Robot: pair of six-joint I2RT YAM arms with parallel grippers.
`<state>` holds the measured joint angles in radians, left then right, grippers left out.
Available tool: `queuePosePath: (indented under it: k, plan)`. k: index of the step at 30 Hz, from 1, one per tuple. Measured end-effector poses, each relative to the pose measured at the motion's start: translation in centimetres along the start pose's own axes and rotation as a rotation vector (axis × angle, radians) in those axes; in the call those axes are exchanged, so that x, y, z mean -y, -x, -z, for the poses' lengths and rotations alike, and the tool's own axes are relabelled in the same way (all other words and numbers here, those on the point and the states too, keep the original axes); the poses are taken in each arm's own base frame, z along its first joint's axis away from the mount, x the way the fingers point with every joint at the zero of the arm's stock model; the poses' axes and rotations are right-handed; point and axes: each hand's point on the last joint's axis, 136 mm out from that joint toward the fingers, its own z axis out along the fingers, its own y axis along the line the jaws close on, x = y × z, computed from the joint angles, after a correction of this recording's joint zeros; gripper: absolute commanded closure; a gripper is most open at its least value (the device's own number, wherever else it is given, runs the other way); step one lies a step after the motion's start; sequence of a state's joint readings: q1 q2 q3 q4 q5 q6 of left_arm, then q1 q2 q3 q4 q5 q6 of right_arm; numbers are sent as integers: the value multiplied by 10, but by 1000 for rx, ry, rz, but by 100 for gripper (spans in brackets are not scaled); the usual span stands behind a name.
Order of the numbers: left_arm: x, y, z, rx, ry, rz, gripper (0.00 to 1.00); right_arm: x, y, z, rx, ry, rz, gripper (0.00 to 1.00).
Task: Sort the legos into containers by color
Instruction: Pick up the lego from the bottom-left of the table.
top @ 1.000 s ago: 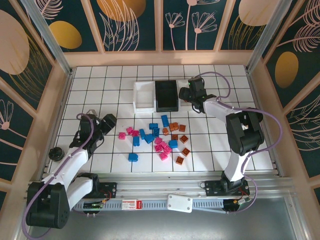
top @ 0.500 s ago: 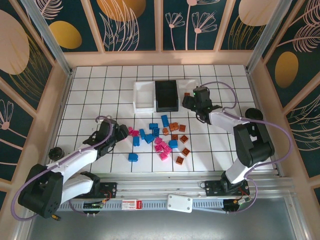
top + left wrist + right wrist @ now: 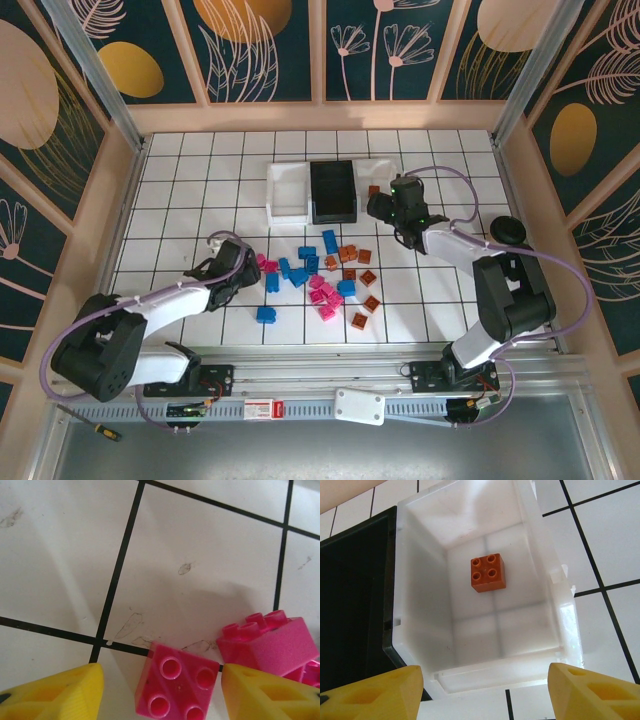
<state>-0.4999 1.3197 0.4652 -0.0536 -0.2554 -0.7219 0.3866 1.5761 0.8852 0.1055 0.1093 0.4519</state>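
Pink, blue and orange legos lie scattered mid-table, among them a blue one point(image 3: 266, 314) and an orange one point(image 3: 360, 321). My left gripper point(image 3: 240, 266) is low at the pile's left end. It stands open point(image 3: 162, 674) astride a pink lego point(image 3: 177, 685), with a gap at the left finger and the right finger almost touching. A second pink lego point(image 3: 270, 640) sits just beyond. My right gripper point(image 3: 386, 207) hangs open point(image 3: 485, 672) over the near end of the right white container point(image 3: 542, 550), which holds one orange lego point(image 3: 488, 573). The black container point(image 3: 332, 190) and left white container point(image 3: 287, 195) stand beside it.
Wooden frame walls enclose the tiled table on three sides. A black round object point(image 3: 508, 230) lies by the right arm. A screwdriver point(image 3: 100, 430) rests below the table's front rail at the left.
My left arm swung right and came down onto the pink legos, its jaws narrowing. My right gripper drew back slightly toward the near right, staying open above the tray.
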Motion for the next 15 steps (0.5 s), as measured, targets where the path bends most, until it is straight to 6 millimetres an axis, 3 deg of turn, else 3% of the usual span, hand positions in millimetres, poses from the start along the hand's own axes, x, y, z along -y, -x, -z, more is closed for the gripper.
queuePosePath:
  k: [4, 15]
  plan:
    - [3, 1, -5, 0, -1, -8, 41, -1, 3, 2, 8, 5, -3, 33]
    - [4, 5, -14, 5, 29, -38, 65, 0, 4, 12, 21, 17, -6, 33]
